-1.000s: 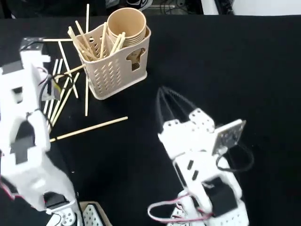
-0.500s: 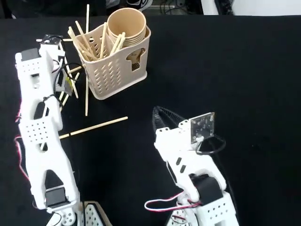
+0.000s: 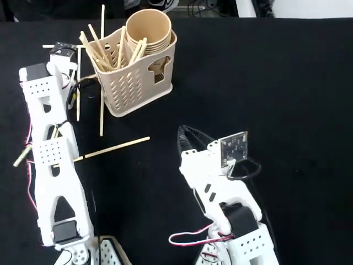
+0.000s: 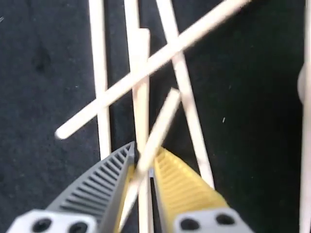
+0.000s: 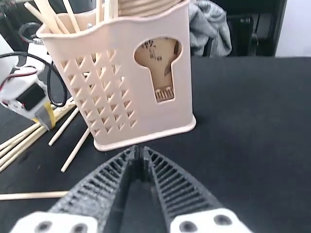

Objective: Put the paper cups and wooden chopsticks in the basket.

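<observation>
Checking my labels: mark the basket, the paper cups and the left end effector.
basket (image 3: 130,85), high view, perforated front wall
paper cups (image 3: 148,25), high view, top cup's inside
left end effector (image 4: 144,151), left wrist view, between fingertips

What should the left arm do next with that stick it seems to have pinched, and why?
Probably lift straight up a little. The left gripper looks shut on one wooden chopstick, which tilts across the other loose chopsticks lying beside the basket. Raising it first should free it from that pile before it is carried over to the basket.
</observation>
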Controlling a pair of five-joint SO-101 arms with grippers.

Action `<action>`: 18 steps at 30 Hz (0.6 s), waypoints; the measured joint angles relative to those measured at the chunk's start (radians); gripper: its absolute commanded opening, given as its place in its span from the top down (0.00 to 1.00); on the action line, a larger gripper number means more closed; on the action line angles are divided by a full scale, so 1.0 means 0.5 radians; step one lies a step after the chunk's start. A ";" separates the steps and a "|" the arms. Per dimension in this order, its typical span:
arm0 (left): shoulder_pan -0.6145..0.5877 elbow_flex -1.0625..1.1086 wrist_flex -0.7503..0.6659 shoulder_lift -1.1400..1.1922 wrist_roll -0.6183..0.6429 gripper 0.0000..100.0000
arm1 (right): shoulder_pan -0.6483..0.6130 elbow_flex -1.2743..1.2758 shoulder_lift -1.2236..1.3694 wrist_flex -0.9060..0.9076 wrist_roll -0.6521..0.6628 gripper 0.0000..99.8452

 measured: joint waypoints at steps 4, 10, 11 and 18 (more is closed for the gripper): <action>0.000 -0.018 0.000 0.000 0.000 0.97 | -0.003 0.034 0.000 -0.006 0.000 0.98; 0.000 0.006 0.003 -0.055 0.043 0.97 | -0.003 0.098 0.000 -0.120 -0.003 0.98; 0.000 0.034 0.000 -0.089 0.080 0.97 | -0.003 0.098 0.000 -0.123 -0.003 0.98; 0.000 0.629 0.000 -0.552 0.227 0.97 | 0.000 0.098 0.000 -0.132 -0.003 0.98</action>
